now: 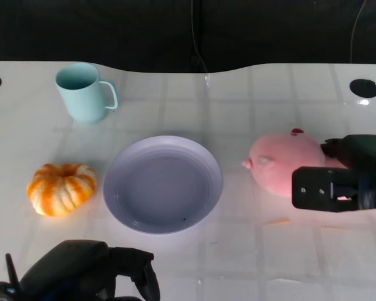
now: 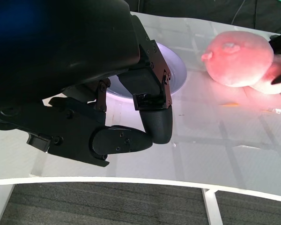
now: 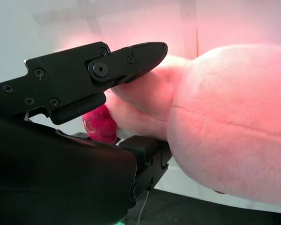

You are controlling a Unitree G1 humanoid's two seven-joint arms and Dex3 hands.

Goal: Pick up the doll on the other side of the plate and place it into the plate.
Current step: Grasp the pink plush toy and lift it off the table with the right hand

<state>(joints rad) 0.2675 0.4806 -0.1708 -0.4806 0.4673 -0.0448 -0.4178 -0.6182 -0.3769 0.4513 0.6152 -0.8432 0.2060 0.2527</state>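
Note:
The pink plush doll [image 1: 282, 166] lies on the white table, to the right of the lavender plate [image 1: 163, 188], which holds nothing. My right hand [image 1: 344, 179] is at the doll's right end. In the right wrist view one finger [image 3: 98, 70] lies over a pink limb of the doll [image 3: 225, 122] and another part of the hand sits under it, and the hand is closing on the doll's rear. My left hand [image 1: 81, 273] rests near the table's front edge, fingers curled in on nothing. The left wrist view shows that hand [image 2: 107, 93], the plate's rim [image 2: 178, 70] and the doll [image 2: 239, 58].
A light blue mug [image 1: 84, 93] stands at the back left. An orange and white pumpkin [image 1: 61, 188] sits just left of the plate. A dark round hole [image 1: 363, 88] marks the table's back right. The table's front edge runs close behind my left hand.

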